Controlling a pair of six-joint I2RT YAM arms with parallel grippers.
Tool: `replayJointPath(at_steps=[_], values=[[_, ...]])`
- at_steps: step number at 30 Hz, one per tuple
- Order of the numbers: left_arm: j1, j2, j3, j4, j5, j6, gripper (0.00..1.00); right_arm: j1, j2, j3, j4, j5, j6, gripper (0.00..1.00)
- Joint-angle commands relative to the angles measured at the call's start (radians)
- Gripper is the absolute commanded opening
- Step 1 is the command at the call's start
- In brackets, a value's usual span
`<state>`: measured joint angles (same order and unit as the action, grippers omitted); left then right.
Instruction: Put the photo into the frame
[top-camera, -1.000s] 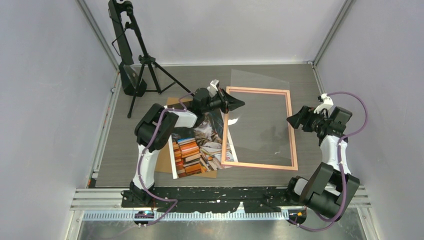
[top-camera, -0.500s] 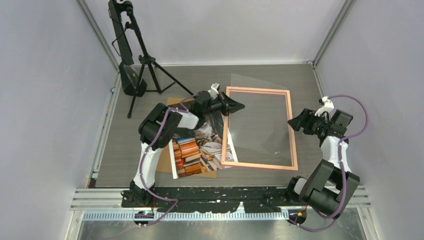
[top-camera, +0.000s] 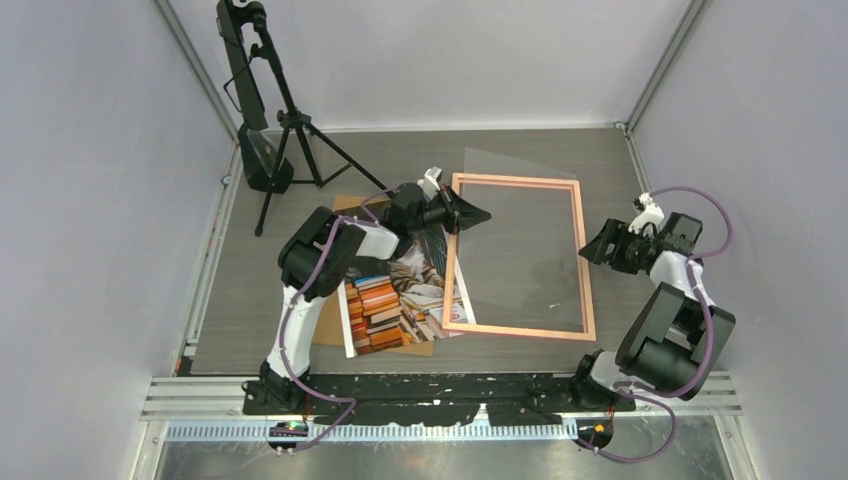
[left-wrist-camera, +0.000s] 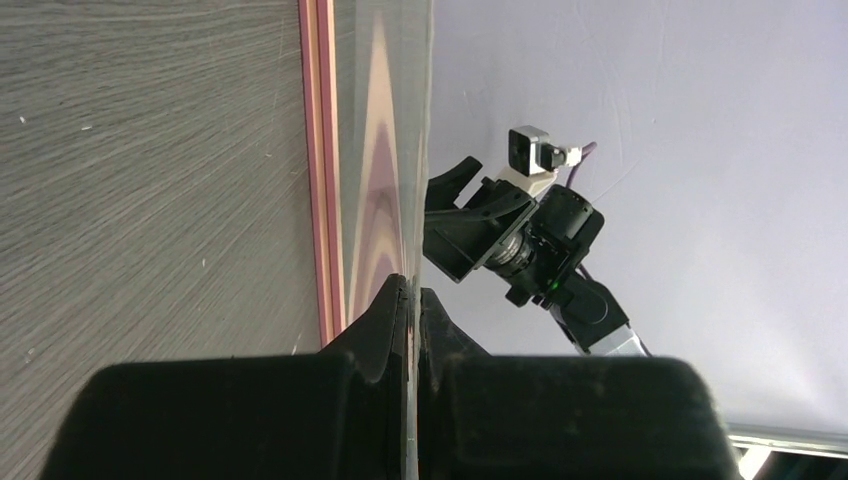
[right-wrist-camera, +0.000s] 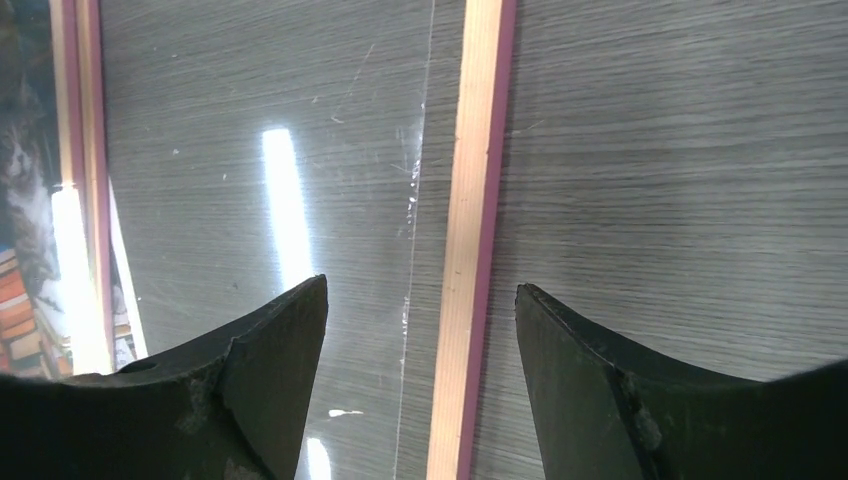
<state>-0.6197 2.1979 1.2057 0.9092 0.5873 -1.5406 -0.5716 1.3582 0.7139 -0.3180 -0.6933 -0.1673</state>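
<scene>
Currently the photo (top-camera: 400, 305) lies face up on a brown backing board (top-camera: 327, 320), on the near side of the L gripper (top-camera: 470, 213) and not betw. any fingers. Its long axis runs near-to-far, a bit askew, with the cat end far. Its right edge reaches the left rail of the frame (top-camera: 583, 260), which lies flat just beside it, long axis also near-to-far. The L gripper's fingers (left-wrist-camera: 375, 320) are pressed together on the edge of a clear sheet (left-wrist-camera: 385, 150) that lies over the frame. The R gripper (right-wrist-camera: 420, 290) has its fingers wide apart and holds nothing; the frame's right rail shows betw. them in the wrist view.
</scene>
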Motion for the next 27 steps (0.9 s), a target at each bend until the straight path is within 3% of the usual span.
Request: replayJointPath(at_steps=[1, 14, 27], values=[[-0.004, -0.010, 0.005, 0.040, 0.000, 0.039, 0.00, -0.003, 0.023, 0.093, -0.077, 0.056, -0.079, 0.75], [-0.004, 0.037, -0.009, 0.084, -0.021, -0.022, 0.00, 0.028, 0.182, 0.194, -0.230, 0.070, -0.181, 0.75], [-0.003, -0.016, -0.058, 0.089, -0.046, -0.072, 0.00, 0.062, 0.202, 0.194, -0.248, 0.059, -0.196, 0.74]])
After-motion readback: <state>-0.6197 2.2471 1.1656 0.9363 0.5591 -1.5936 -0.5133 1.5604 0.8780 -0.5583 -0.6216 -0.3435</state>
